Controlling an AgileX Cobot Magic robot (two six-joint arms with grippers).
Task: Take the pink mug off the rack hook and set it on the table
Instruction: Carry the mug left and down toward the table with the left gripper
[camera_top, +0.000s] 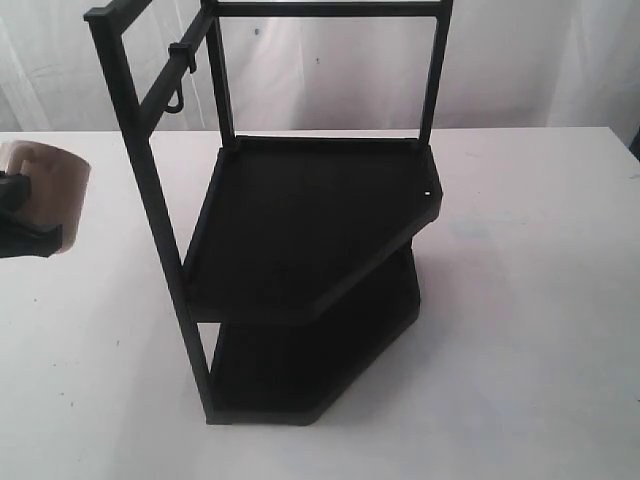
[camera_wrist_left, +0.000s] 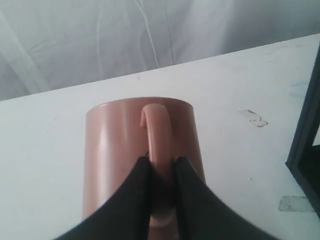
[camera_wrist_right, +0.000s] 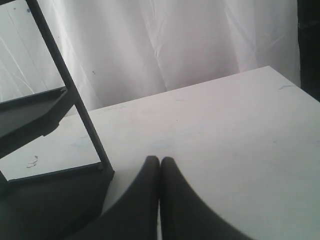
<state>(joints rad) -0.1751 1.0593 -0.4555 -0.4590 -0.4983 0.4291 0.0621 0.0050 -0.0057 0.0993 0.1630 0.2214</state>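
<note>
The pink mug is at the far left edge of the exterior view, well away from the rack. My left gripper is shut on the mug's loop handle, one black finger on each side. The mug hangs above the table. The black rack hook hangs bare from the rack's top left bar. My right gripper is shut with nothing in it, over the white table beside the rack's corner post.
The rack's two angular shelves fill the middle of the exterior view. A shelf edge shows at the side of the left wrist view. A white curtain hangs behind the table. Small marks dot the tabletop.
</note>
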